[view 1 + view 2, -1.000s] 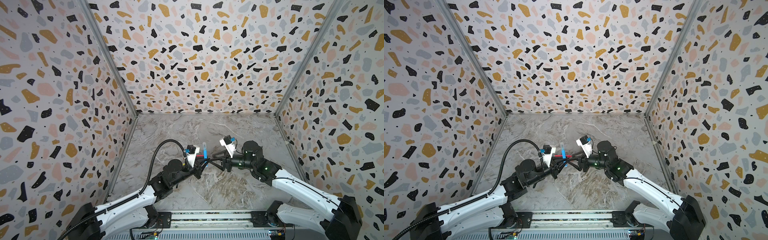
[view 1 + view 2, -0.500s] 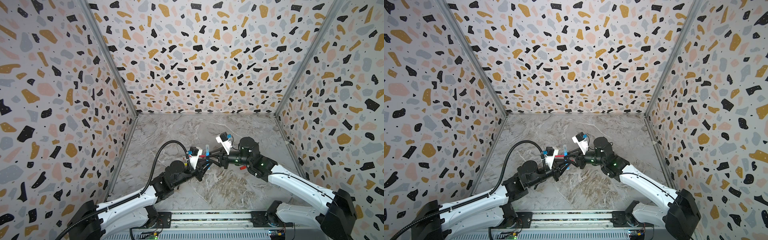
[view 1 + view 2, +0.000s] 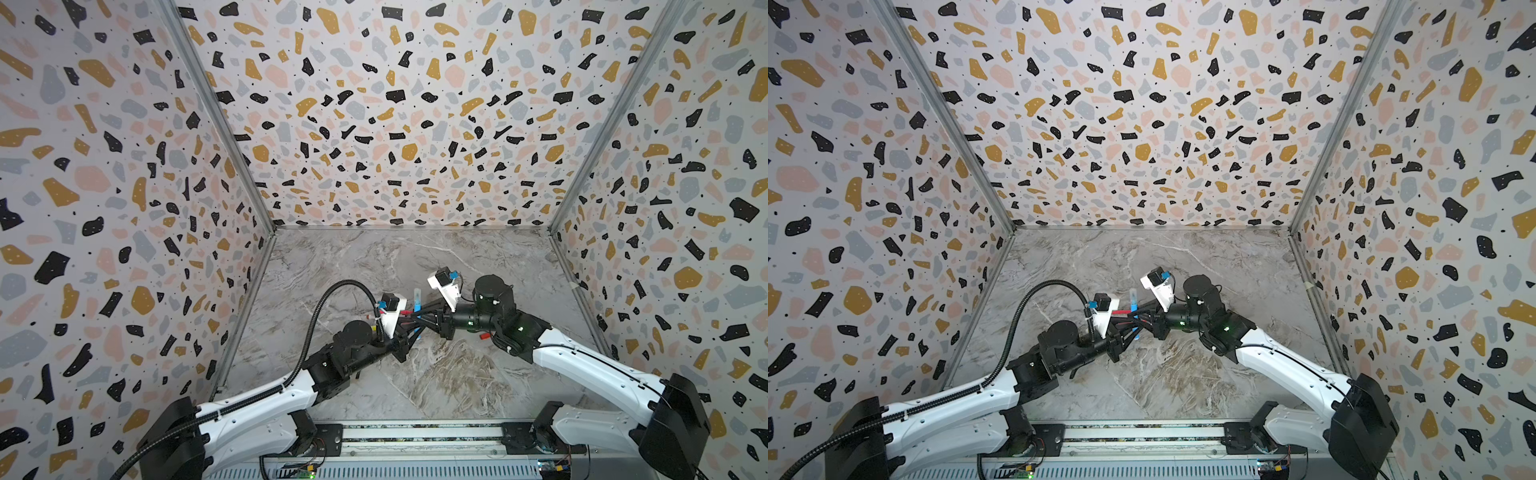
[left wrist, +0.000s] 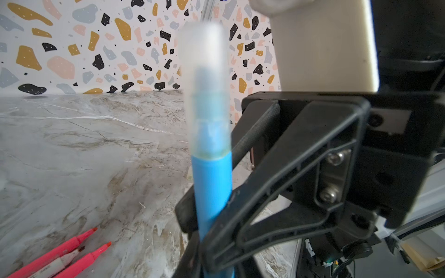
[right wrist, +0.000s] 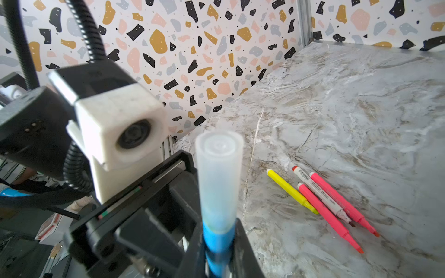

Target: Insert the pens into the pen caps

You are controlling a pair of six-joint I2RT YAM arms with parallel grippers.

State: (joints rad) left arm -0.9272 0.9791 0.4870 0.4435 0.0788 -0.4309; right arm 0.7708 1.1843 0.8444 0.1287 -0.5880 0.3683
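The right gripper's (image 5: pixel 218 250) jaws clamp the blue pen (image 5: pixel 218 237). Its clear cap (image 5: pixel 219 178) stands above them, apparently fully seated. The left gripper's (image 3: pixel 409 328) jaw state cannot be told. Recommend confirming seating, then lowering gently.

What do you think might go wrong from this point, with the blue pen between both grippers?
1. The right gripper is shut low on the blue pen, which stands upright with its frosted cap well above the grip. It may tilt or slip if the left gripper lets go.
2. The two grippers are crowded together, so pulling apart could knock the pen.
3. The red cap lies close by the right arm, which might sweep it away.
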